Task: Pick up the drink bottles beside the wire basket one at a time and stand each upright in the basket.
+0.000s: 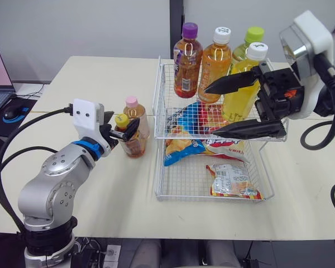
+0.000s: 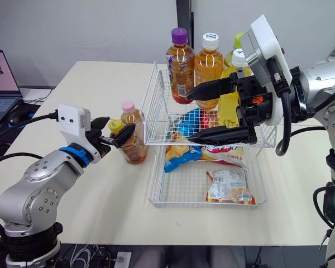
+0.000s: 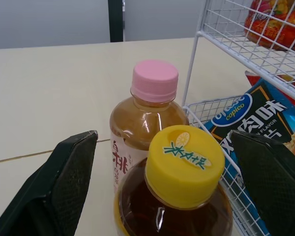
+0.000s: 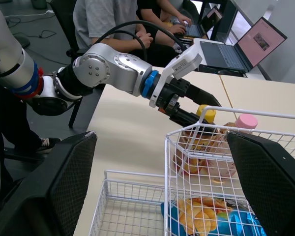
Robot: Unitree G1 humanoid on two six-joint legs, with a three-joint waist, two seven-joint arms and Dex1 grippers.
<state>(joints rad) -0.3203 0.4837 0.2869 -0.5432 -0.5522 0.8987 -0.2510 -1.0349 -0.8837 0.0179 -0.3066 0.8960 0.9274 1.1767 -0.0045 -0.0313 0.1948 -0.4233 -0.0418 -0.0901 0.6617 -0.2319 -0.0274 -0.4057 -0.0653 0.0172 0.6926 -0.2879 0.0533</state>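
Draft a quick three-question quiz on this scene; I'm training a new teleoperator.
1. True or false: the right claw is holding a bottle.
2. How many bottles stand in the wire basket, upper tier?
3. The open left claw straddles a bottle whose cap is: A pink, B yellow, C purple.
Key: 1 false, it is open and empty; 2 four; 3 B.
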